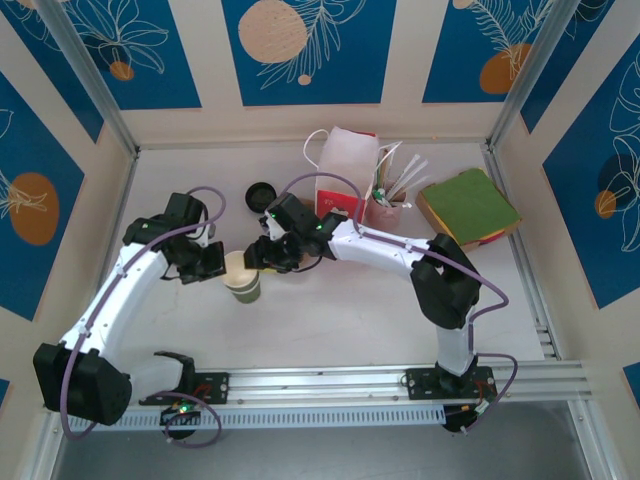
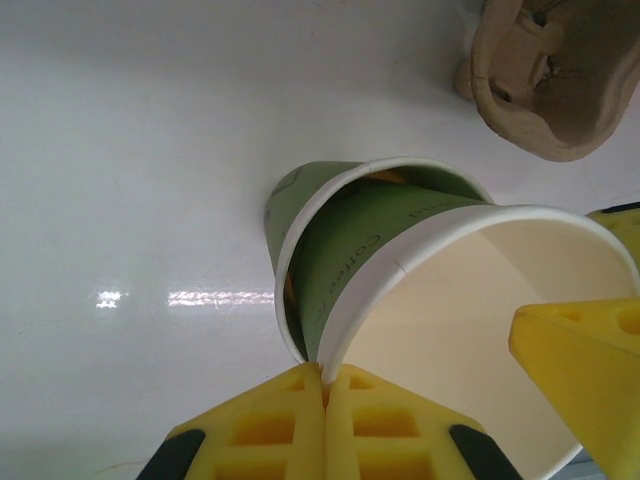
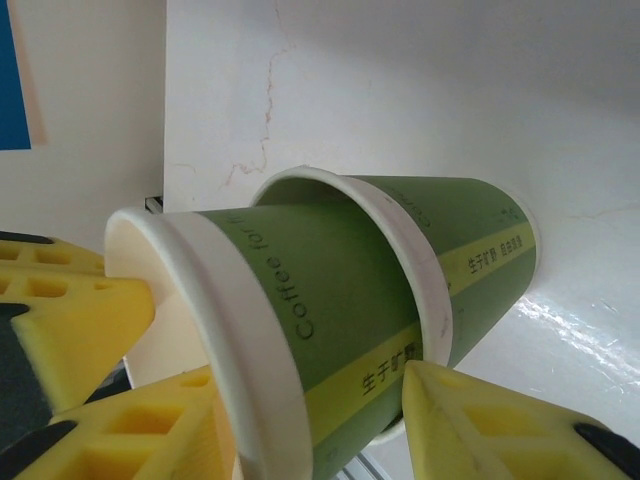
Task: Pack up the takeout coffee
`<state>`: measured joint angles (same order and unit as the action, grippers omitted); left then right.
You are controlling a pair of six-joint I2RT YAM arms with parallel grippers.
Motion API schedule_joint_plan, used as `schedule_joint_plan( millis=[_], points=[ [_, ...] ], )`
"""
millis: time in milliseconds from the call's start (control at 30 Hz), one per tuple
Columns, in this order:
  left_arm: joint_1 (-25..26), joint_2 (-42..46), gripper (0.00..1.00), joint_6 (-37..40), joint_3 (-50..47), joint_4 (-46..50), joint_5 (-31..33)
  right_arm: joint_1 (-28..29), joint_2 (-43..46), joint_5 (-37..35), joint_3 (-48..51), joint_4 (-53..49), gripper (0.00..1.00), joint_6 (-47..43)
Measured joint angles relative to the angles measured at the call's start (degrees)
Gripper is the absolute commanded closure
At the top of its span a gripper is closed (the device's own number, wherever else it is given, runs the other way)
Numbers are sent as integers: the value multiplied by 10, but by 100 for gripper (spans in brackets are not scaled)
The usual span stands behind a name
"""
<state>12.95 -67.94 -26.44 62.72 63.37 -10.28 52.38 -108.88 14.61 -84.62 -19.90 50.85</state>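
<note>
Two green cups (image 1: 243, 281) sat stacked mid bench (image 1: 330, 320).
The left claw (image 2: 322, 392) was clamped on the inner cup (image 2: 470, 300) rim. The right claw (image 1: 262, 254) stood apart astride the inner cup rim. The lid (image 1: 262, 192) lay just beyond.

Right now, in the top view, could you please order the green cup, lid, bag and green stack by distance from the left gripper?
1. Green cup, at the left gripper.
2. Lid, behind it.
3. Bag, back centre.
4. Green stack, far right.

Green cups (image 3: 340, 290), cream insides
</note>
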Motion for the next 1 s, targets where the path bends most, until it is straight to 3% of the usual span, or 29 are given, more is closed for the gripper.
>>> schedule_joint_plan(
  millis=[200,733,1000],
  points=[
    [0,8,100,0,39,26,5,1,39,-24,0,-28,43,-28],
    [0,19,100,-3,208,107,20,-3,256,-148,30,-90,17,-101],
    [62,9,100,-29,249,114,21,-11,357,-238,82,-127,5,-98]
  ],
)
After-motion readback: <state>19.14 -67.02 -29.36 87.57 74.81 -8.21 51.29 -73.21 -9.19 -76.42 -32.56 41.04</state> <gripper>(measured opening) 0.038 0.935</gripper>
